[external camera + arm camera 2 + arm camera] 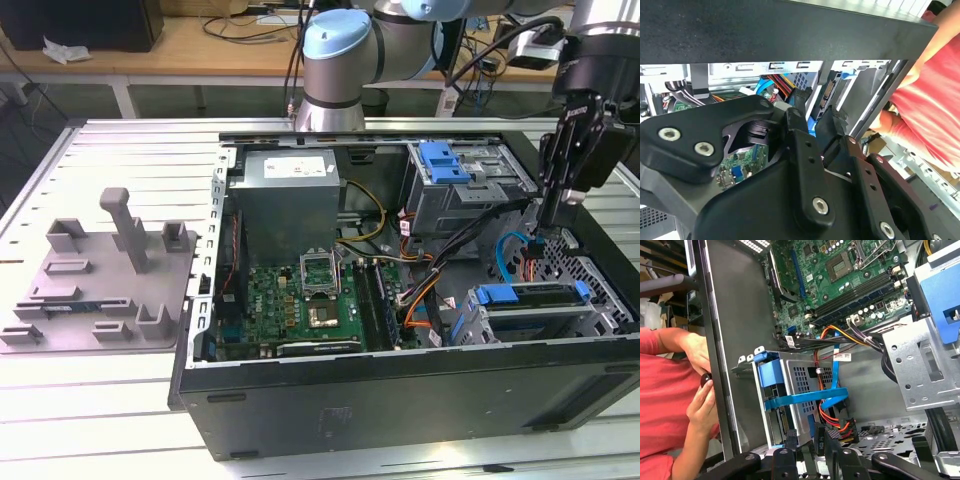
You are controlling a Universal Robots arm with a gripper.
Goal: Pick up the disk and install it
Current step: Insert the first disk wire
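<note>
claw point(552, 220) mostly closed | disk point(540, 297) in drive cage point(520, 326), mostly hidden

The open computer case point(400, 400) lies on the slatted table point(130, 150). Inside, the grey power-supply box point(285, 195) sits just beside the green motherboard point(300, 300). A grey fixture plate point(100, 280) lies on the table at the exterior view's left, beside the case.

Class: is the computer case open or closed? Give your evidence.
Open. In the exterior view the computer case has no cover on top; its motherboard, power supply and drive cage lie exposed.
</note>
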